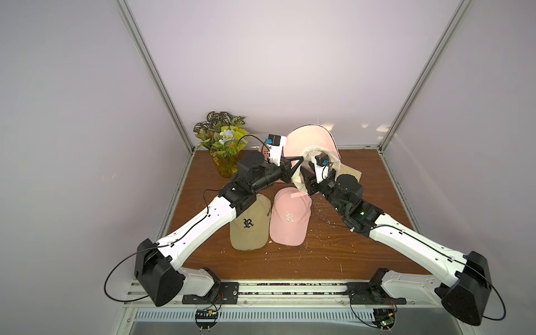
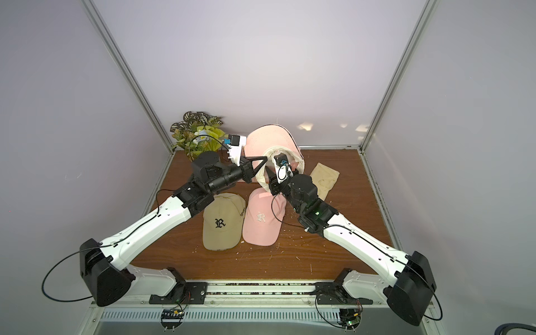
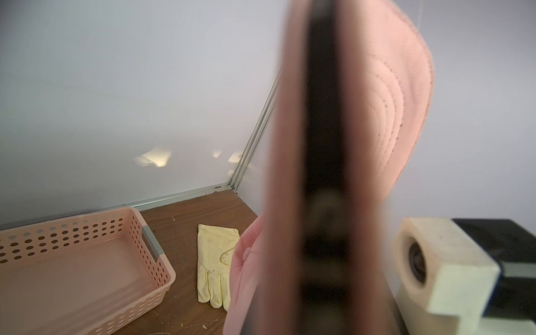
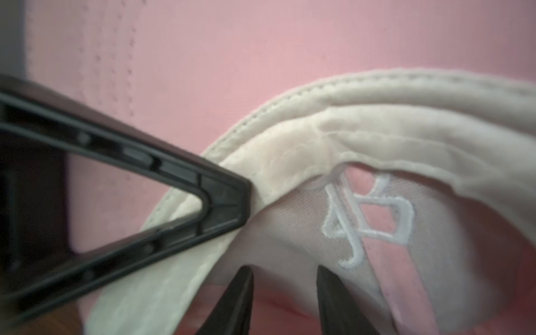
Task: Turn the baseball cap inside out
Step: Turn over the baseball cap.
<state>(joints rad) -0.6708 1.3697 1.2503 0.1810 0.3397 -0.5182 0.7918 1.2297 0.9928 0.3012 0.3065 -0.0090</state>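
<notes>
Left claw (image 4: 246, 200) pinches the raised pink cap's (image 1: 307, 139) sweatband (brim up); right claw (image 4: 285, 290) gapes inside, empty.

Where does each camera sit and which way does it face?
Top views: high at the front, looking down at the table, both arms and three caps.
Left wrist: on the left arm, facing the held cap's brim, basket and glove; blurred fingers show.
Right wrist: inside the held cap; right fingers apart, left gripper pinching the sweatband.
All share the held cap.
</notes>
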